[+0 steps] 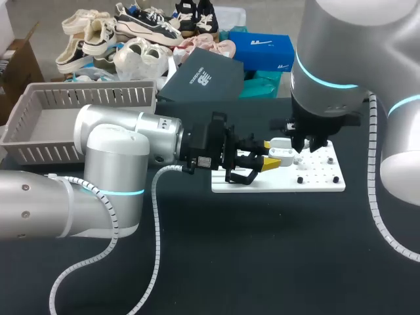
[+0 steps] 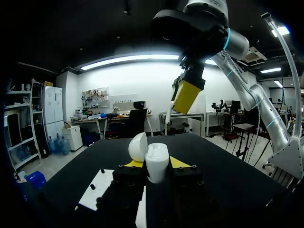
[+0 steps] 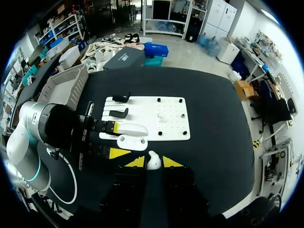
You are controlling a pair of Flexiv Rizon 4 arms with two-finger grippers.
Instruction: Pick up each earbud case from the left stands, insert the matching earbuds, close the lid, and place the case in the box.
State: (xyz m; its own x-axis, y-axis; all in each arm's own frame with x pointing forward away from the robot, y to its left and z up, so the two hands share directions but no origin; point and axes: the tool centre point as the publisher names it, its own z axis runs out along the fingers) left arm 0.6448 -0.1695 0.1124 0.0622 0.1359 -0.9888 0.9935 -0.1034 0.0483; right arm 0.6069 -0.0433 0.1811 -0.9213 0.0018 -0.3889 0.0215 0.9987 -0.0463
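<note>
Clamps left pincer (image 2: pixel 156 164) shut on white earbud case (image 2: pixel 156 159), lid open, offered up for loading. Pinches small white earbud (image 3: pixel 153 160) in right pincer (image 3: pixel 153 164), just above case, likely for insertion. Works over stand board (image 1: pixel 325 180), centre-right on worktop (image 1: pixel 262 249). Leaves grey box (image 1: pixel 92 97), upper left, for finished case.

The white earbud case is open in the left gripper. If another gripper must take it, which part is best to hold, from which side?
Probably the lower body of the earbud case, not its lid: the lid stands open, tilted aside, so it could swing. The left gripper holds two flanks, so come from above onto the part protruding ahead of it.
</note>
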